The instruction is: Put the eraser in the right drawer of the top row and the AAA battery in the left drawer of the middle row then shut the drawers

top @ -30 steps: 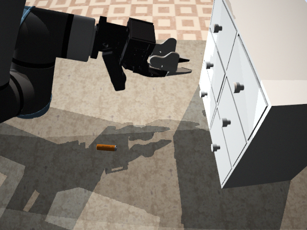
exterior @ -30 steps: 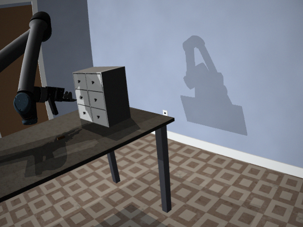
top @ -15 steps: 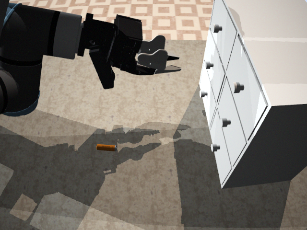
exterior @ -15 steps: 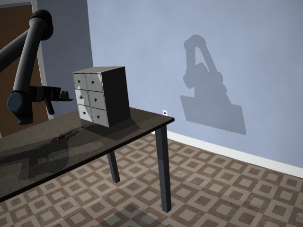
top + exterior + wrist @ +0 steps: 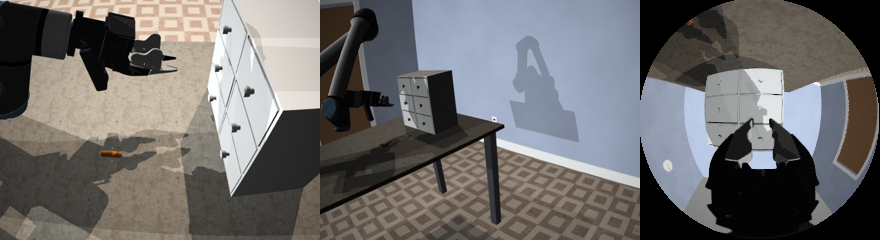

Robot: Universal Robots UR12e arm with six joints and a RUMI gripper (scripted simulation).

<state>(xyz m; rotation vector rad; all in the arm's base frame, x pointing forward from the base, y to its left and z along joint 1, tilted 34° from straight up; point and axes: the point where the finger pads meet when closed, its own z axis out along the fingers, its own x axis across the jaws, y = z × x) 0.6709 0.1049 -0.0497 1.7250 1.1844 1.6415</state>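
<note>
The white chest (image 5: 297, 139) (image 5: 442, 103) (image 5: 722, 111) stands upright on the table. All six drawers look shut or nearly flush, including the top right drawer (image 5: 258, 74) (image 5: 422, 82) and the middle left drawer (image 5: 222, 85) (image 5: 409, 99). The orange AAA battery (image 5: 111, 154) (image 5: 384, 145) (image 5: 689, 21) lies on its side on the table in front of the chest. My gripper (image 5: 177, 63) (image 5: 392, 105) (image 5: 761, 119) points level at the left column, a short way off its front. Its fingers are a little apart with nothing between them. The eraser is not seen in any view.
Six round knobs stick out of the chest front, such as the middle left knob (image 5: 217, 67) and the middle right knob (image 5: 235, 127). The table (image 5: 144, 206) (image 5: 480, 124) ends a little beyond the chest's right side. A blue wall (image 5: 480, 64) is behind the chest.
</note>
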